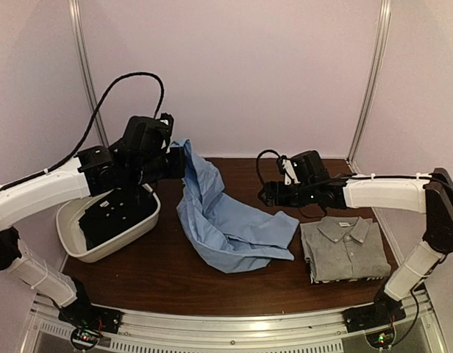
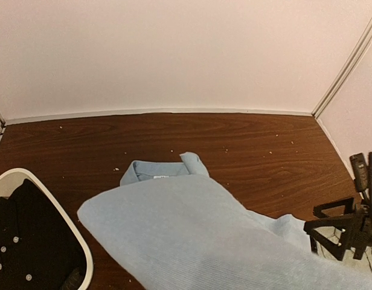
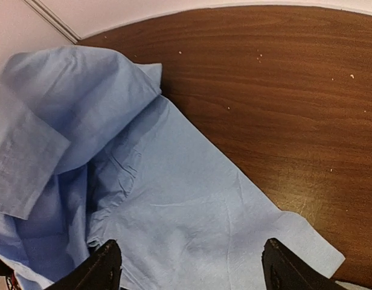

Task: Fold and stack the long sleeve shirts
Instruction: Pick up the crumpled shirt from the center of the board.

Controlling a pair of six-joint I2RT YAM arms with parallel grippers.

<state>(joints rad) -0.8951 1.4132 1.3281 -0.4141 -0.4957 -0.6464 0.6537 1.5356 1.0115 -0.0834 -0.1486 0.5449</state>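
The light blue shirt (image 1: pixel 230 224) lies crumpled mid-table, one edge lifted up at the left. My left gripper (image 1: pixel 180 162) is shut on that raised edge; in the left wrist view the light blue shirt (image 2: pixel 192 235) drapes over my fingers and hides them, its collar (image 2: pixel 156 171) hanging above the wood. My right gripper (image 1: pixel 265 195) hovers open just right of the shirt. In the right wrist view the right gripper (image 3: pixel 195 269) stands wide over flat blue cloth (image 3: pixel 192 199), holding nothing, with a cuffed sleeve (image 3: pixel 23 169) at the left. The grey shirt (image 1: pixel 344 248) lies folded at the right front.
A white basin (image 1: pixel 142 228) holding dark clothing (image 1: pixel 112 217) sits at the left, under my left arm. The basin's rim (image 2: pixel 65 211) and the dark garment (image 2: pixel 23 241) also show in the left wrist view. Pale walls close the back and sides.
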